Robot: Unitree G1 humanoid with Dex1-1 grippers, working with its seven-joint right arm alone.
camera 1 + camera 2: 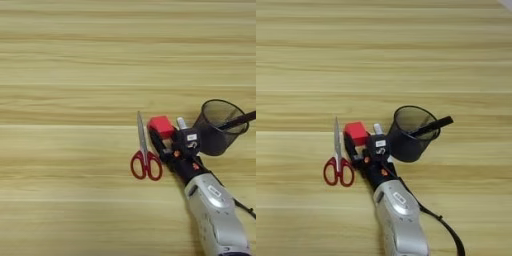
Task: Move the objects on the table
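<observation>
The small red cube (161, 125) (356, 131) is gripped between the fingers of my right gripper (169, 137) (363, 143). Red-handled scissors (144, 155) (337, 161) lie just left of the gripper, blades pointing away from me. Only the tip of the white marker (181, 122) (377, 128) shows, poking out behind the gripper's black body beside the cube. My silver forearm (215, 210) comes up from the bottom right.
A black mesh cup (220, 129) (411, 134) stands close to the gripper's right side, with a dark pen (241, 120) (433, 125) leaning out of it. A black cable (448, 230) trails from the forearm.
</observation>
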